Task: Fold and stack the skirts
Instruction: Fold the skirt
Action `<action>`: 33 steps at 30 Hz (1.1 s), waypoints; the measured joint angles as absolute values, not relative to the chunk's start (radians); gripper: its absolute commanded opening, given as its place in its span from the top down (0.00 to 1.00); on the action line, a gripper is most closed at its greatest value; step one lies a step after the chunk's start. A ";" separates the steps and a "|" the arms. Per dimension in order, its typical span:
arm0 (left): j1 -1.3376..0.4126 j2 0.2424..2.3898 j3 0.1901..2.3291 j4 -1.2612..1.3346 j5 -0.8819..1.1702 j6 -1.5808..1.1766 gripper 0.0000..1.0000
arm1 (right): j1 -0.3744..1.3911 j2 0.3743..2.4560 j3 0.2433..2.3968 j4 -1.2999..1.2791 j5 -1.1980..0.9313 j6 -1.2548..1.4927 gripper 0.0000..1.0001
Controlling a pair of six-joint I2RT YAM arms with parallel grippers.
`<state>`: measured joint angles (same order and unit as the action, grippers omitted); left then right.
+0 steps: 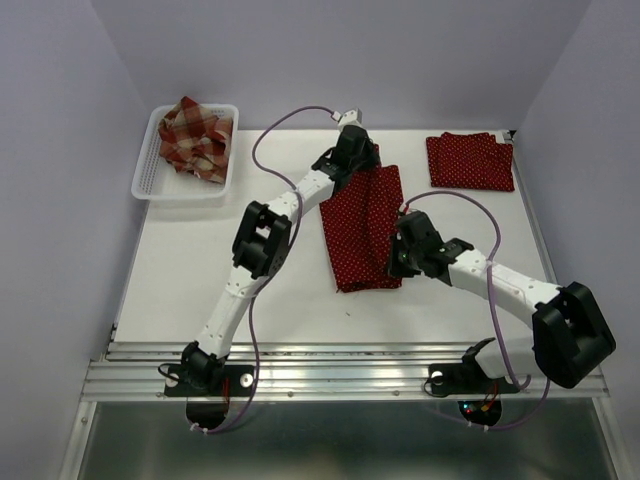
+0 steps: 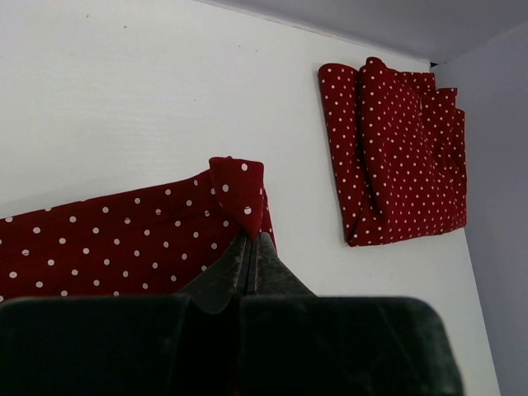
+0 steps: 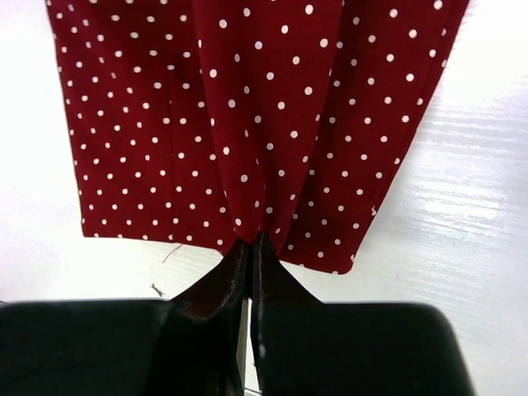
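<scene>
One dotted skirt [image 1: 360, 230] lies in the middle of the table [image 1: 200, 260], its far end pinched by our left gripper [image 2: 252, 243], its near hem by our right gripper [image 3: 250, 247], both clamped tight. We judge a fold underway; next, both grippers must let go. A folded skirt [image 1: 470, 160] sits far right.

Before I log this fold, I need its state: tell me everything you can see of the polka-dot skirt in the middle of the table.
The middle skirt is soft dark red cloth with small white dots, lying as a long strip on the white table, apparently folded lengthwise. The left gripper is shut on its lifted far corner; the right gripper is shut on a puckered edge at its right side.
</scene>
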<state>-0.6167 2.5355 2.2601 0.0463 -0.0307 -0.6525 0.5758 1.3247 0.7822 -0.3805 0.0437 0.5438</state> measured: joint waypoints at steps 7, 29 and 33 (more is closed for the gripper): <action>-0.627 2.585 2.275 0.085 -0.032 -0.665 0.99 | 0.562 1.328 0.748 -0.353 0.022 0.559 0.99; -0.656 2.558 2.265 0.089 -0.016 -0.609 0.01 | 0.562 1.056 0.729 -0.445 0.102 0.643 0.00; -0.657 2.371 2.122 0.052 -0.038 -0.564 0.01 | 0.562 1.035 0.763 -0.453 0.086 0.616 0.00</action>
<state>-0.6575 2.3714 2.1223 0.0517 -0.0376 -0.5640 0.5617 1.0348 0.7628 -0.4534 0.0860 0.6155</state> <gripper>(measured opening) 0.986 0.995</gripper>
